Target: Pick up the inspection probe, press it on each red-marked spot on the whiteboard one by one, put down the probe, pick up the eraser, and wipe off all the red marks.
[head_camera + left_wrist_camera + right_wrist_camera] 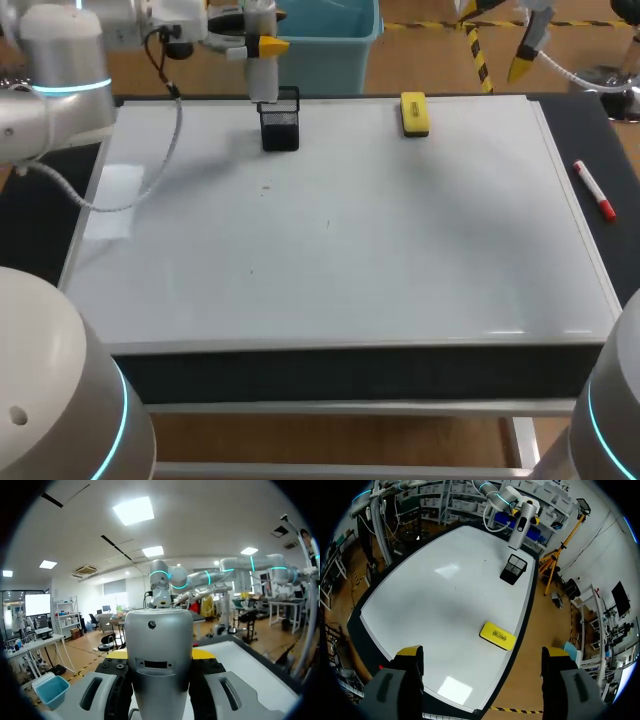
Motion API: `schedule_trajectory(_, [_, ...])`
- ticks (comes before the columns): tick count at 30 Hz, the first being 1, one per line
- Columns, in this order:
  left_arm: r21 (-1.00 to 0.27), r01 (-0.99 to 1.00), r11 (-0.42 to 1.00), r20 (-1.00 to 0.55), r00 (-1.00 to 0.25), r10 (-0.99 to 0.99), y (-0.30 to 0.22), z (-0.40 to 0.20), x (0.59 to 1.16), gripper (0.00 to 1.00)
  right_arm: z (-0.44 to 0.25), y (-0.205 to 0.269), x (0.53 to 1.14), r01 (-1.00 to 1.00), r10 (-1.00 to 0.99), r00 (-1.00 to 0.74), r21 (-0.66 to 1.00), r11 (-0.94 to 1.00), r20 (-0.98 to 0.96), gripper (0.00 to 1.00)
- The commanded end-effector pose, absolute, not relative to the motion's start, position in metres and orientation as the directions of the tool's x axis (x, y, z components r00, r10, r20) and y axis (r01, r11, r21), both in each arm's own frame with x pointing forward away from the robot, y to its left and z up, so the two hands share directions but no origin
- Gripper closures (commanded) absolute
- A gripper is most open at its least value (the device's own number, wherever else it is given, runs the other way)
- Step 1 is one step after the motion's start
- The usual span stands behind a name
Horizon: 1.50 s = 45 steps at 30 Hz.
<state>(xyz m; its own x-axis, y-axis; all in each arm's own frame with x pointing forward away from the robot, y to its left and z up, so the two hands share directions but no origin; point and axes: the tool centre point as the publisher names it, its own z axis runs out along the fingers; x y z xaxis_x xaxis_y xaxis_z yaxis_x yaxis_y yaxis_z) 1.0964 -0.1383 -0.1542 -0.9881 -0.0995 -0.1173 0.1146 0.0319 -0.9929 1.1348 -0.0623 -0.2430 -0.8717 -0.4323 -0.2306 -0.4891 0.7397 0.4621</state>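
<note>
My left gripper (262,45) hangs at the board's far edge, shut on the silver cylindrical probe (263,82). The probe stands upright just above the black mesh holder (281,127). In the left wrist view the probe (159,650) fills the space between the fingers of the left gripper (160,655). The yellow eraser (414,113) lies on the whiteboard (400,240) near its far edge. A few tiny marks (266,187) dot the board's left middle. My right gripper (522,60) is open, high beyond the far right corner; in its own view the eraser lies ahead of the right gripper (482,655).
A red marker (594,190) lies on the dark strip to the right of the board. A pale reflection (115,200) rests at the board's left edge. A blue bin (330,40) stands behind the holder. The left arm's cable (165,150) droops over the left side.
</note>
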Motion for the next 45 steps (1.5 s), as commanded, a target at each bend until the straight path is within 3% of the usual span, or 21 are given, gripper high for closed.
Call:
schedule_trajectory(1, [-0.994, 0.110, 0.025, -0.111, -0.993, -0.044, -0.148, -0.160, 1.120, 1.00, -0.242, -0.063, 1.134, -0.490, -0.434, -0.871, 0.459, 0.741, -0.229, 0.00])
schedule_trajectory(45, [-0.998, 0.064, -0.004, -0.063, -0.994, -0.088, -0.155, -0.255, 1.154, 1.00, -0.242, -0.063, 1.134, -0.490, -0.434, -0.871, 0.459, 0.741, -0.229, 0.00])
